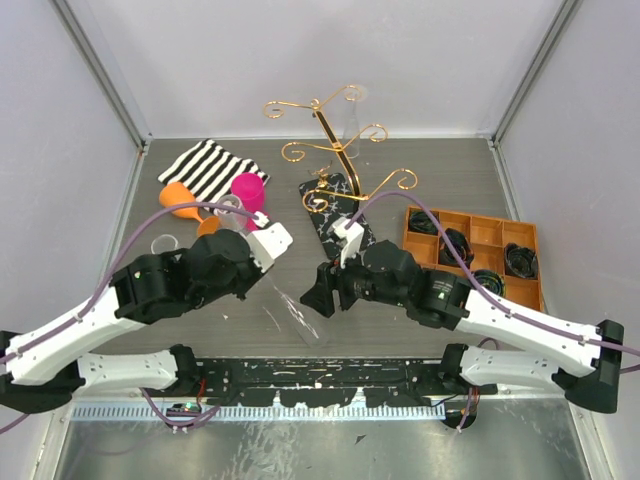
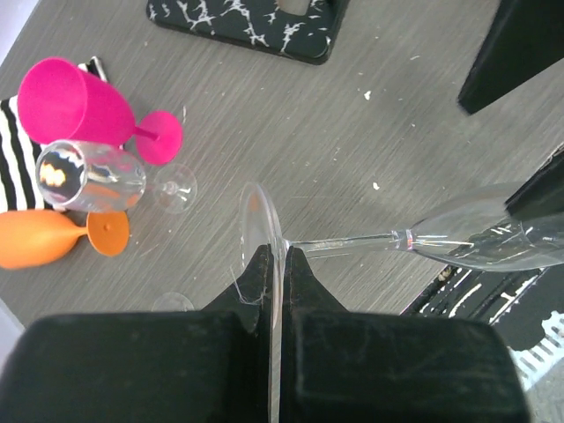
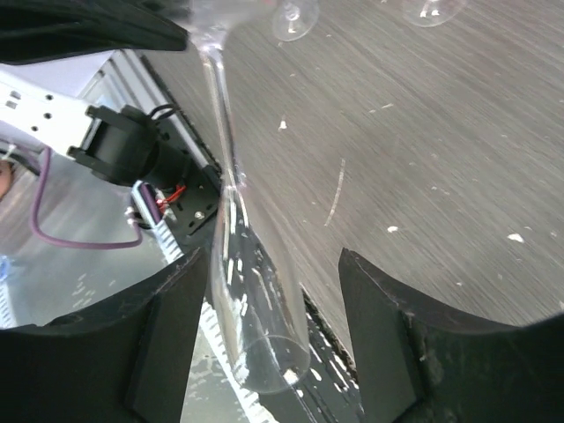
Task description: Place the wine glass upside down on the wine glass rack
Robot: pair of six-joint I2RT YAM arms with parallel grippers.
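Goblets (image 2: 75,101) beside wine glass (image 2: 476,240), foot clamped in left claw (image 2: 275,257), right claw (image 3: 269,262) parted

From above, the wine glass (image 1: 297,318) is barely a glint against the table (image 1: 450,180), its outline hard to trace. In the left wrist view its bowl runs off the right edge, and the wine glass rack (image 2: 238,26) shows only 1 cropped strip of base. The dark things in the orange tray (image 1: 470,216) are too small to name.

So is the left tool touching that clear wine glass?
Touching. The left wrist view shows the left tool pinching the wine glass by its round foot.
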